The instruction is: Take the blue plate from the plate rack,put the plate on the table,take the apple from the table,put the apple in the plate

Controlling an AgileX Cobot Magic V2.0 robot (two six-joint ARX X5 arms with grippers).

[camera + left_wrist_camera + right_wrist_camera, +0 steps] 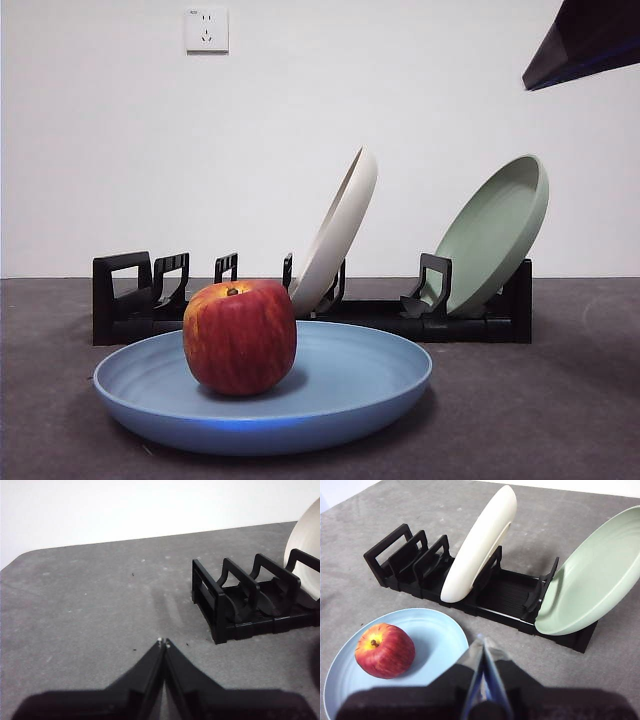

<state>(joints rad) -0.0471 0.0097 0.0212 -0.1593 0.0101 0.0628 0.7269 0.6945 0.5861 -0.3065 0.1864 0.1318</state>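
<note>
apple (240,336) sits upright in the blue plate (350,385), off-centre, stem up. plate lies flat on the bench (540,410), just in front of the rack (130,305).

rack runs across the bench behind it. cream plate (337,232) stands tilted in a middle slot, green plate (494,235) leans at the far end by the end block. slots at the other end are bare. wall socket (206,29) high on the white wall behind.

right claw (483,645) hangs above the bench near the blue plate's edge, jaws pressed together, holding nothing; in the front view it shows only as a dark tip at the top corner. left claw (163,643) sits over bare bench beside the rack's bare end, jaws pressed together too, nothing between them.
</note>
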